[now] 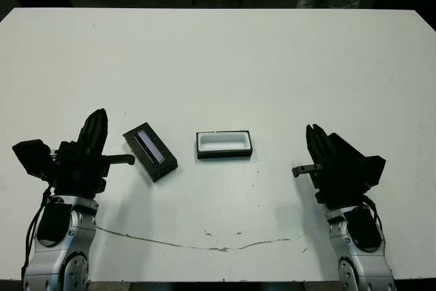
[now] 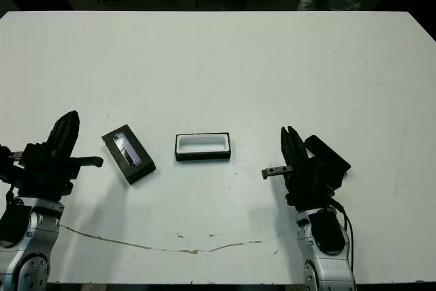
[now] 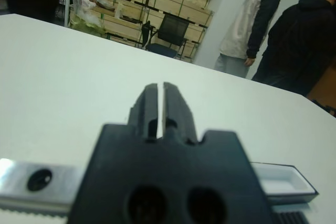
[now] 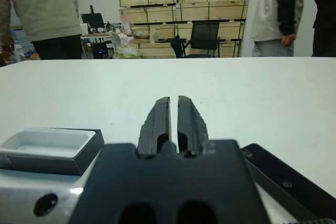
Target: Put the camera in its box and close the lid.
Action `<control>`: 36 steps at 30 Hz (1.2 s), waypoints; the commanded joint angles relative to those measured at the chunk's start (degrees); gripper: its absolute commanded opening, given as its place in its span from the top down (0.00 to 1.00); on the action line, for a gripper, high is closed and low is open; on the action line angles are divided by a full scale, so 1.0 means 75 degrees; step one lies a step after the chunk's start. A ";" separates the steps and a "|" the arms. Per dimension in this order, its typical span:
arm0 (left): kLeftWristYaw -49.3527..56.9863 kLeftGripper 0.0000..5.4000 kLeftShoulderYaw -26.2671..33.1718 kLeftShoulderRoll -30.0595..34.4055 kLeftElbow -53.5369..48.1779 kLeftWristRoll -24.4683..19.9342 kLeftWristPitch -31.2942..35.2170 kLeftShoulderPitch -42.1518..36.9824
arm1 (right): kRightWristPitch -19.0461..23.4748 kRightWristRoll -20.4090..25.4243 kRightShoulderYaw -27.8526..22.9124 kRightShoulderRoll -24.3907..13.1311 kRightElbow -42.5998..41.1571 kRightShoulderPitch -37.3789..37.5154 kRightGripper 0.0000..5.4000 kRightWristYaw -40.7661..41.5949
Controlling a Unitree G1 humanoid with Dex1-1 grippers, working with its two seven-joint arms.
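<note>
White table (image 1: pixel 272 66): empty white-lined box (image 1: pixel 224 144) beside striped lid (image 1: pixel 150 151); both grippers closed, empty.

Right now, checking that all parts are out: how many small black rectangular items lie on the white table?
2. A flat black cover with a greyish-purple stripe lies angled toward the robot's left; a shallow white-lined black tray sits mid-table, apart. Another could be hidden.
</note>
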 commanded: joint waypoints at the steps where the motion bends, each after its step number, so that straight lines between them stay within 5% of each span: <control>1: 0.0085 1.00 -0.0093 0.0010 0.0030 0.0079 0.0167 0.0132 | 0.0125 0.0134 -0.0015 -0.0001 0.0059 0.0108 1.00 0.0030; 17: 0.0116 1.00 -0.0210 0.0006 -0.0058 0.0133 0.0165 0.0257 | 0.0620 0.0319 -0.0076 -0.0330 -0.0275 0.0106 1.00 0.0339; 21: 0.0133 1.00 -0.0258 -0.0008 -0.0063 0.0126 0.0223 0.0233 | 0.1412 0.0435 -0.0284 -0.0663 -0.0930 0.0278 1.00 0.0337; 24: 0.0072 1.00 -0.0247 0.0042 -0.0028 0.0140 0.0181 0.0229 | 0.1436 0.0976 -0.0695 -0.0993 -0.0978 0.0377 1.00 0.0797; 28: 0.0088 1.00 -0.0193 0.0053 -0.0027 0.0121 0.0207 0.0231 | 0.2365 0.1606 -0.1317 -0.1572 -0.1626 0.0699 1.00 0.0934; 36: 0.0117 1.00 -0.0218 0.0055 -0.0057 0.0089 0.0267 0.0199 | 0.1979 0.2843 -0.2524 -0.2632 -0.0425 0.0591 1.00 0.2868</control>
